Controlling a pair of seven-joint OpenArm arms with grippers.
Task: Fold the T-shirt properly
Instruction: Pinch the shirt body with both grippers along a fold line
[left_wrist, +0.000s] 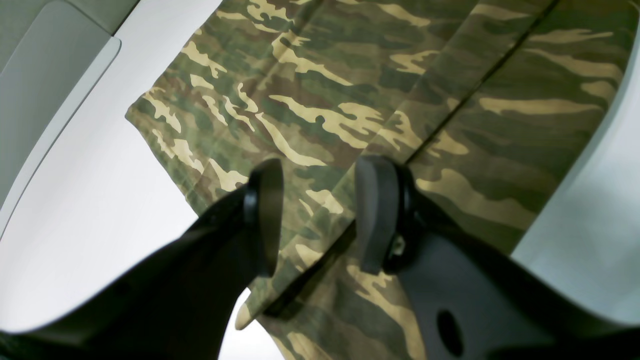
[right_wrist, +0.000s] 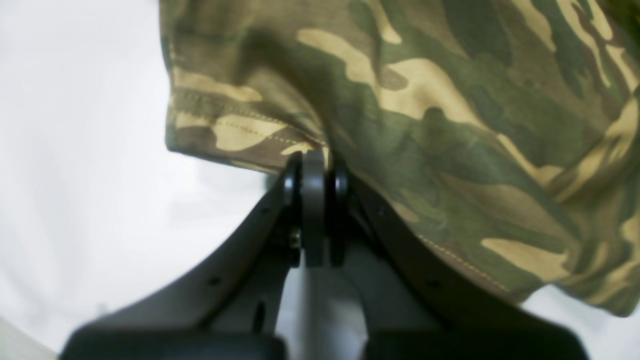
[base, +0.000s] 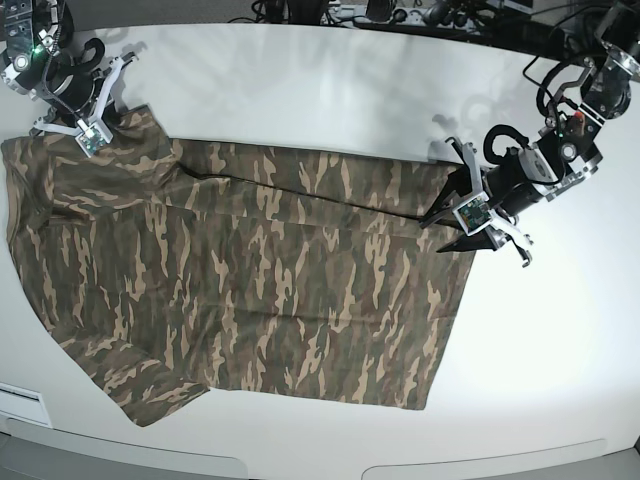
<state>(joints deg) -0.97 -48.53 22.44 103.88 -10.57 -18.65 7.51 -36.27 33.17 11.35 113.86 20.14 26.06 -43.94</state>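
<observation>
Base view: the camouflage T-shirt (base: 240, 270) lies spread on the white table (base: 330, 90), one long edge already folded inward. My right gripper (base: 100, 128), at ten o'clock, is clamped on a sleeve hem to lift it. My left gripper (base: 462, 222), at three o'clock, hangs with jaws apart over the bottom hem, ready to pinch.

the black two-fingered left gripper (left_wrist: 320, 215) hangs with its jaws parted, one pad on each side of a gap, the arm reaching in from the base view's right. the black right gripper (right_wrist: 314, 200), at far left there, has its pads pressed together.
</observation>
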